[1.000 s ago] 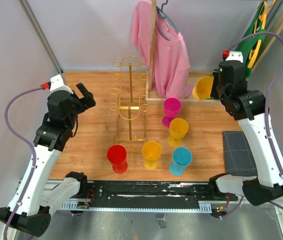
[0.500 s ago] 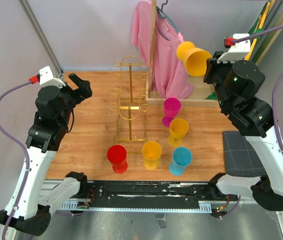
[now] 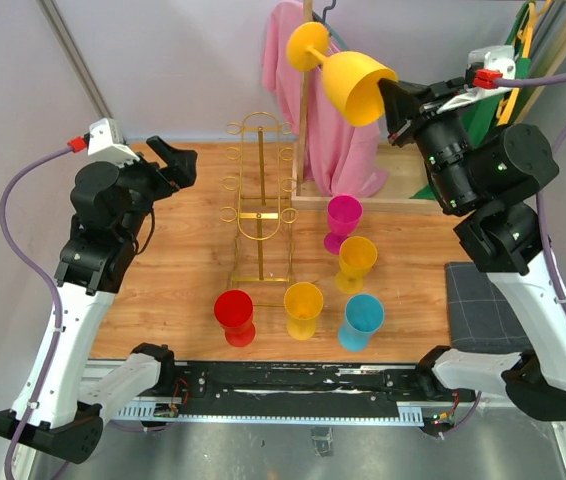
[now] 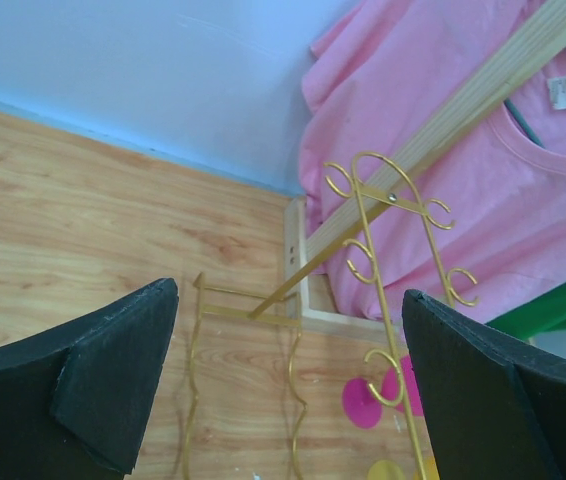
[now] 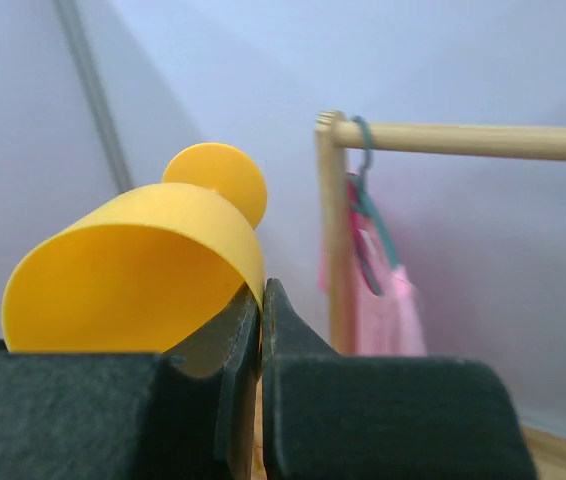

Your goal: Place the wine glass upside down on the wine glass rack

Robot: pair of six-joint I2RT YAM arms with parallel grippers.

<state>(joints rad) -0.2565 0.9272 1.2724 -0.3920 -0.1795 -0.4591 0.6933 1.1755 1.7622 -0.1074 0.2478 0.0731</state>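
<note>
Top view: my right claw (image 3: 388,100) is raised high at the upper right of the frame, shut on the rim of a yellow wine glass (image 3: 351,85). The right wrist view shows both fingers pinching one thin wall of the bowl, one finger inside and one outside. The glass is in the air at the top centre of the frame, in front of a pink shirt (image 3: 341,130) on a wooden clothes stand (image 3: 306,110). It is well above and to the right of the gold wine glass rack (image 3: 260,195), which stands on the table (image 3: 188,270) at centre frame.

My left claw (image 3: 178,160) is at the upper left of the frame, jaws spread wide and holding nothing. In its wrist view the rack shows between its fingers.

Risks, as I judge them. The grip is only on the rim, so the glass could pivot or slip out when I turn my wrist to invert it. The round foot is close to the wooden post and shirt, so a swing toward the rack could snag it there. The rack is light wire, and a sideways push from the glass could tip or slide it. Five more glasses stand just below and to the right of the rack, and a low approach could knock them.

The glass lies nearly on its side. Its long axis runs from the foot at upper left down to the open mouth at lower right, toward my wrist. It is not yet upside down.
</note>
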